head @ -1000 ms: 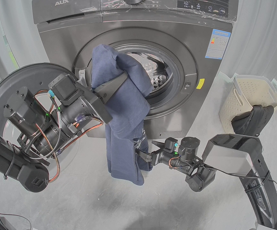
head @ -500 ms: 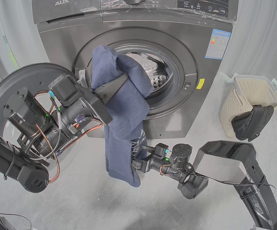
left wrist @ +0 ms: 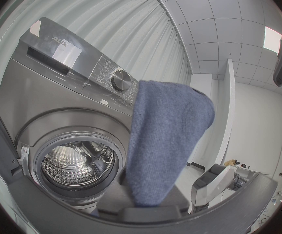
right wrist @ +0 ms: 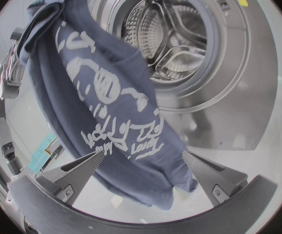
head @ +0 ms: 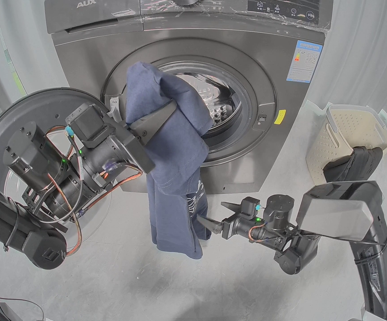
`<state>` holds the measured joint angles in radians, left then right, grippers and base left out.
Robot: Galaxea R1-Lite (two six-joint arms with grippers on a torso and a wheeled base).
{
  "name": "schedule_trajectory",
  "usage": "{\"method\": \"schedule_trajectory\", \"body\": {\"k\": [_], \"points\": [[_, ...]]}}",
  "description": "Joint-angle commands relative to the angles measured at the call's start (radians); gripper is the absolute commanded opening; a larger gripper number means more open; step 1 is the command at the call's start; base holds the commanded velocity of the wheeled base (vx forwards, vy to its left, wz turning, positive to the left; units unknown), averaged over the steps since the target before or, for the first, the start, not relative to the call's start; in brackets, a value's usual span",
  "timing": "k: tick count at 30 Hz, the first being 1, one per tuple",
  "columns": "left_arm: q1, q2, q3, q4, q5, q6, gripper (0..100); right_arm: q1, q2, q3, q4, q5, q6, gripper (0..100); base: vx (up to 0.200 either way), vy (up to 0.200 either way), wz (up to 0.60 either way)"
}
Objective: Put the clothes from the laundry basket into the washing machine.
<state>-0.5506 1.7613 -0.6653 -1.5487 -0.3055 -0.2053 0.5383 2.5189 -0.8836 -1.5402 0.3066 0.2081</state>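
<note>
Blue T-shirt [head: 175, 157] hangs at frame centre, draped over left gripper [head: 166, 111], which is clenched on it; cloth covers left part of washing machine [head: 256, 59] opening. Steel drum [head: 220, 99] shows behind; door [head: 37, 108] swung wide at left. Right gripper [head: 210, 211] at lower centre, jaws spread, just beside shirt's hanging end. Laundry basket [head: 358, 121] at right, dark garment [head: 363, 161] slung over rim, lower end cut off by right arm. One left fingertip hidden behind cloth, other visible on top. Shirt doubled over, white scrawled print [right wrist: 108, 85] on lower part
</note>
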Motion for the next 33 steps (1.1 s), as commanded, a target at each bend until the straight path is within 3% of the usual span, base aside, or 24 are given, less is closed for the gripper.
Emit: {"method": "schedule_trajectory", "body": {"k": [1,15,23,33], "points": [[0.003,-0.002,0.009,-0.002,0.000,0.000,0,-0.041,-0.115,0.020,0.009,-0.001,-0.006,100,0.000,0.000,0.00],[-0.002,-0.013,0.009,-0.001,0.000,0.000,0,-0.060,-0.103,-0.212,0.177,-0.034,-0.004,100,0.000,0.000,0.00],[-0.002,-0.013,0.009,-0.001,0.002,-0.002,0,-0.009,-0.071,-0.169,0.144,-0.041,-0.007,100,0.000,0.000,0.00],[-0.002,-0.013,0.010,-0.001,0.002,0.000,0,0.068,-0.081,-0.136,0.098,-0.012,-0.010,100,0.000,0.000,0.00]]}}
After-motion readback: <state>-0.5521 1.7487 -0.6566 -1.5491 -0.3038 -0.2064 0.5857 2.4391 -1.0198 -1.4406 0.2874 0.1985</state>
